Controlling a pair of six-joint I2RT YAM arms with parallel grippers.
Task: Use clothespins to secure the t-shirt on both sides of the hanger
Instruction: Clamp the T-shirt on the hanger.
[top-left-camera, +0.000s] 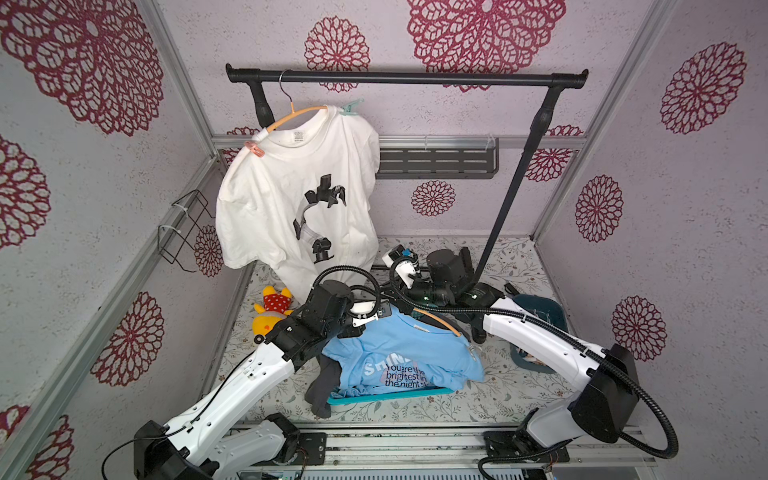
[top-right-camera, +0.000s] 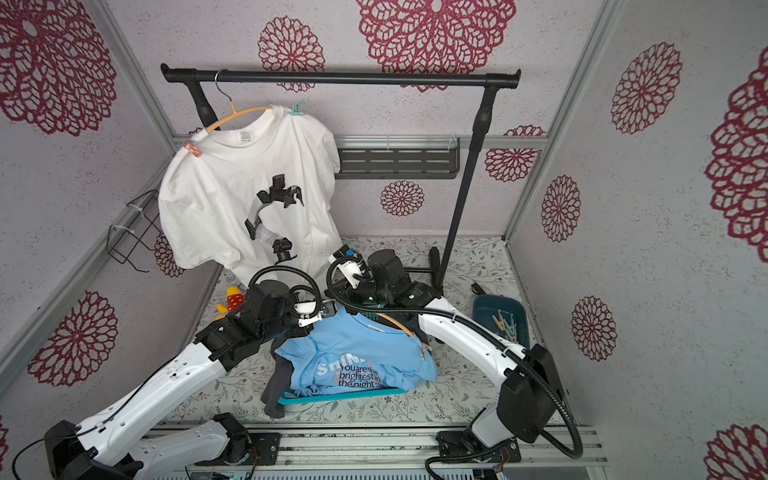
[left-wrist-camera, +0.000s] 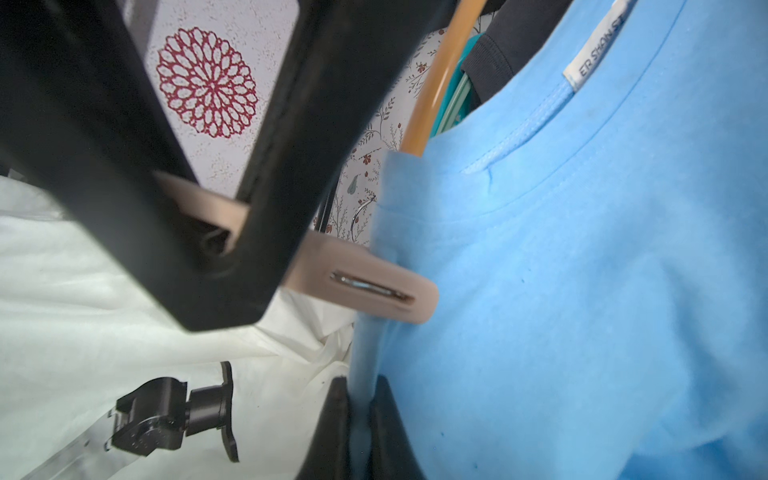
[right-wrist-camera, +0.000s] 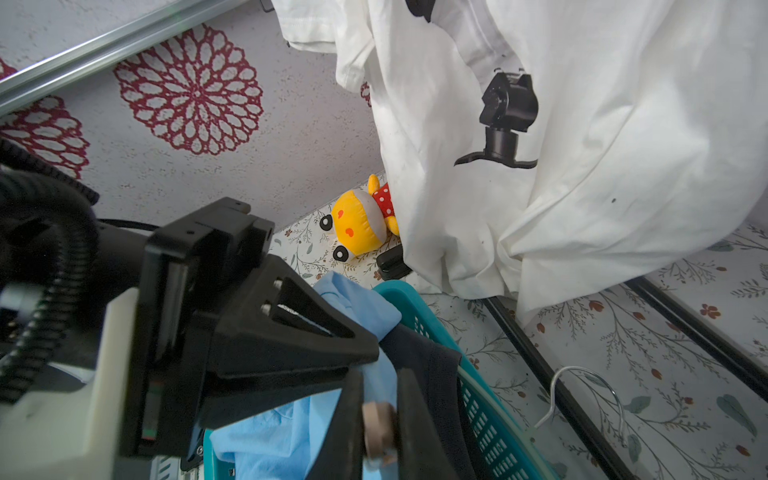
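beige plastic clothespin (left-wrist-camera: 365, 286): clenched in right hand (right-wrist-camera: 379, 428), tip on light-blue cotton t-shirt (left-wrist-camera: 582, 249) shoulder near orange curved hanger (left-wrist-camera: 436, 83) | left hand (left-wrist-camera: 361, 424): clenched on shirt edge | advice: hold cloth taut, bite hanger and cloth together

In both top views the left arm (top-left-camera: 232, 386) reaches from 7 o'clock toward the centre. The right arm (top-left-camera: 540, 336) bends at its elbow near 4 o'clock and runs in toward 10 o'clock. The wrists meet mid-scene. The left gripper (left-wrist-camera: 360, 386) pinches the blue t-shirt (left-wrist-camera: 582, 270); the right gripper (right-wrist-camera: 379, 386) clamps a clothespin (left-wrist-camera: 365, 286).
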